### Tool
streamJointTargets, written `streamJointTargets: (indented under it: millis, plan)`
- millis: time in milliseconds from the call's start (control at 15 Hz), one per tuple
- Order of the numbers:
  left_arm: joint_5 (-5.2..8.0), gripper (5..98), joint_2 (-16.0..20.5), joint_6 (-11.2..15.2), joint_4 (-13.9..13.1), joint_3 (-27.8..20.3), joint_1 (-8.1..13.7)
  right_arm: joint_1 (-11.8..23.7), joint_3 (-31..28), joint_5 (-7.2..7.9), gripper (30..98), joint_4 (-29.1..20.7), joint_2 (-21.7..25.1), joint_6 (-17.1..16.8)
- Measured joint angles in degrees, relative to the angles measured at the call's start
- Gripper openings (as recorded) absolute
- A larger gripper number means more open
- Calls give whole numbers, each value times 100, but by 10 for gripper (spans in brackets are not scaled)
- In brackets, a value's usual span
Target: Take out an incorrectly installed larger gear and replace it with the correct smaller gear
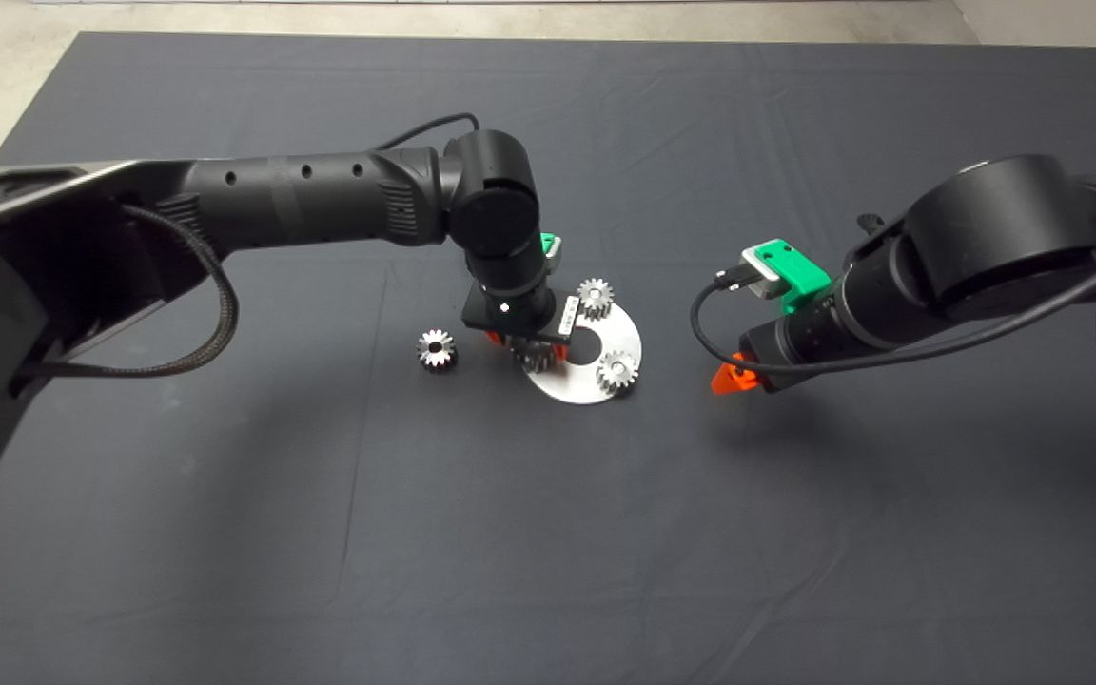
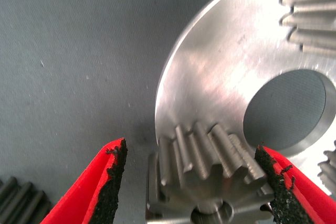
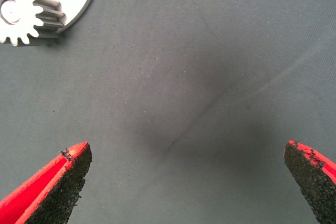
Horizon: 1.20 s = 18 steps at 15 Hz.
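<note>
**Desk:** Left gripper (image 1: pixel 531 350), frame centre — what is it doing?

**Photographer:** It stands over the near-left edge of the disc (image 1: pixel 596 385), fingers (image 2: pixel 102 187) spread apart around the larger gear (image 2: pixel 210 177). One pad touches that gear's teeth; the other stands clear of it. The gear sits on the disc's rim, beside the round hole.

**Desk:** And the smaller gear?

**Photographer:** Smaller gear (image 1: pixel 436 349) lies on the mat (image 1: pixel 548 533) left of the disc, just beside the left arm's wrist. Two more gears (image 1: pixel 616 371) stand on the disc, at its top and right.

**Desk:** Right side?

**Photographer:** Right gripper (image 1: pixel 727 377) hovers right of the disc, well apart from it, fingers (image 3: pixel 58 182) wide open over bare mat.
</note>
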<state>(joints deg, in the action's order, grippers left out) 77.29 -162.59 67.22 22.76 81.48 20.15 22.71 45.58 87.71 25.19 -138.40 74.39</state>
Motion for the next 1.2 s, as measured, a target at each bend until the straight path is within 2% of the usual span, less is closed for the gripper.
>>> streamJointTargets:
  millis: [133, 533, 733, 933, 1133, 1200]
  plan:
    - [-2, 561, -33, 4, 20, 5, 0, -2, 0, -1, 970, 0, -2, 0]
    - [11, 516, -27, -5, 20, 5, 0, 0, 0, -1, 970, 2, -2, 0]
    - [199, 516, -58, -2, 22, -11, 2, 0, 0, 0, 970, 0, -2, 1]
    - [240, 517, -59, 0, -22, -15, 2, 0, 0, 0, 970, 0, -2, 0]
    - [446, 500, -58, 32, -91, -21, 13, 0, 0, 0, 970, 0, -2, 0]
    - [477, 496, -58, 30, -91, -21, 16, 0, 0, -1, 970, 0, -2, 0]
